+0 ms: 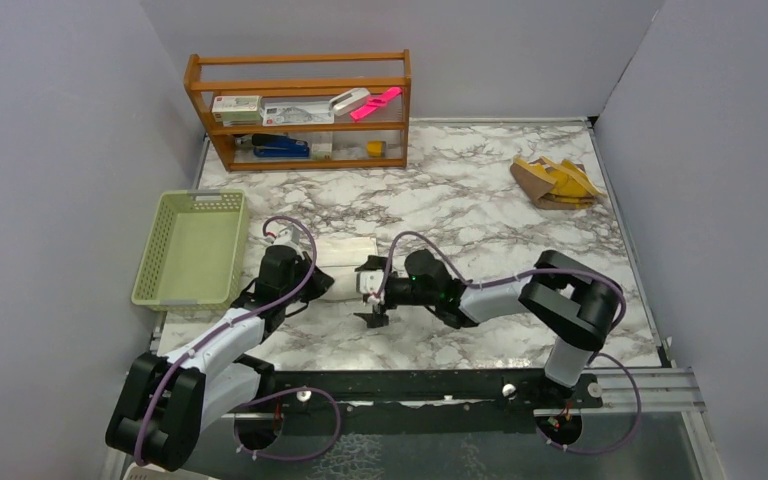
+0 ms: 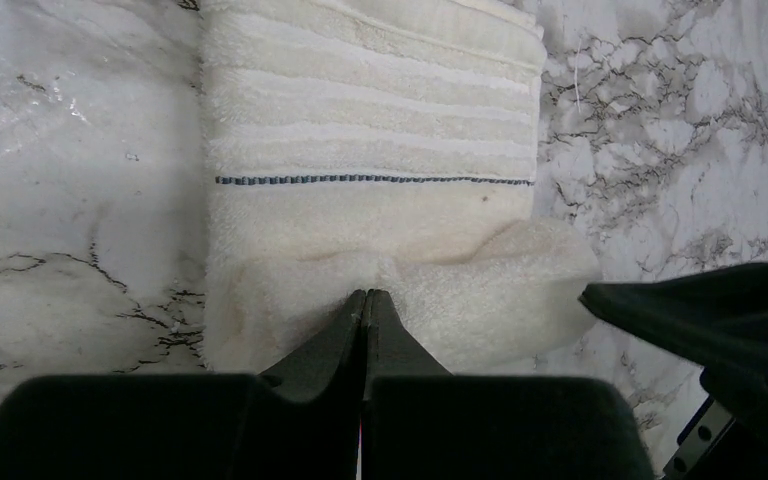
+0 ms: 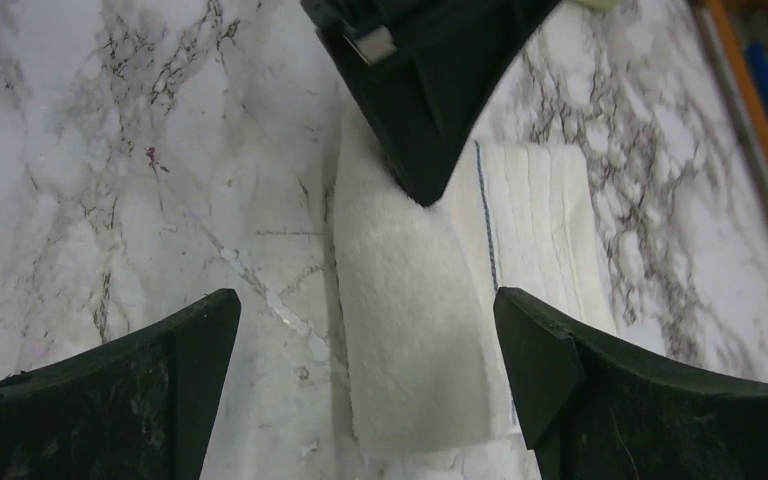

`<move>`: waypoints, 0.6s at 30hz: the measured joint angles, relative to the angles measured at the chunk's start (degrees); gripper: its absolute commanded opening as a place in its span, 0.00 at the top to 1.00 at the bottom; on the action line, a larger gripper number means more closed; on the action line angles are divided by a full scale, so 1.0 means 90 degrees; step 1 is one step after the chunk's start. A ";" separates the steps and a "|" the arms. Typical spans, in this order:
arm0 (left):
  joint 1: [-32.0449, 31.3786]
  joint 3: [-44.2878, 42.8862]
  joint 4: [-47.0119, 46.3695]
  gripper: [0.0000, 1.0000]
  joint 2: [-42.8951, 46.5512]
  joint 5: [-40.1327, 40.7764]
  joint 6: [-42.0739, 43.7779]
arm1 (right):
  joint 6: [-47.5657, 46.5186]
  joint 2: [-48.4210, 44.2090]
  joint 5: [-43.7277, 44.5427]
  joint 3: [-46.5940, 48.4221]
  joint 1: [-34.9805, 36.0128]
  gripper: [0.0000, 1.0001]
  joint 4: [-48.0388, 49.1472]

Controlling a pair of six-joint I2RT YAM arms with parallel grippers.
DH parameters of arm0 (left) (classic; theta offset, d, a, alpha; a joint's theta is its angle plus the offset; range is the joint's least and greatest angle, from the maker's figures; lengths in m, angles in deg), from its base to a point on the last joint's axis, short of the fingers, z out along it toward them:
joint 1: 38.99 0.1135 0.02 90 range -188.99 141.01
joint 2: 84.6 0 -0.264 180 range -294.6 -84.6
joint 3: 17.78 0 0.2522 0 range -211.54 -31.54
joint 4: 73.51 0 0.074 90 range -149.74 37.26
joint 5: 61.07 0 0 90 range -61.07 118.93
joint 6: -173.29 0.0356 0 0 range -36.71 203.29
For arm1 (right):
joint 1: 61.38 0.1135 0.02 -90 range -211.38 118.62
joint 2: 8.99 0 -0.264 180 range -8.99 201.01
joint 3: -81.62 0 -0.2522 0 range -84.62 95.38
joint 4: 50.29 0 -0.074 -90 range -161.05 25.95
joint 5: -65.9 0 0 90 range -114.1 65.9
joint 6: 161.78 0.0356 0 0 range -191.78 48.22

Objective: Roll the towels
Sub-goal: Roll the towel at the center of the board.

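White towel point(image 2: 370, 150) flat on marble table point(image 2: 60, 150), near edge folded over, pinched in closed left gripper point(image 2: 365, 305); right gripper point(image 3: 367, 300) spread open near it.

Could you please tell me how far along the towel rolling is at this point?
Early. Done: the white towel has only its near edge turned over. In hand: the left claw, shut, sits at that fold; the right claw hovers open over it. Left: rolling the rest, then the yellow towel, lying crumpled at the far right.
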 measured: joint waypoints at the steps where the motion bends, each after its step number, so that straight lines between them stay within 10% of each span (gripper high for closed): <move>1: 0.0000 0.0000 0.0000 1.00 -0.0002 0.0002 0.0005 | -0.0284 0.0049 0.0117 0.0002 0.0170 0.00 0.0121; 12: 0.0000 0.0000 0.0002 1.00 -0.0002 0.0002 0.0068 | -0.1683 0.0988 0.1110 0.0631 0.0777 0.08 0.0340; 18: 0.0000 0.0000 0.0007 1.00 0.0010 0.0002 0.0095 | -0.1724 0.1117 0.1263 0.0891 0.0770 0.29 0.0097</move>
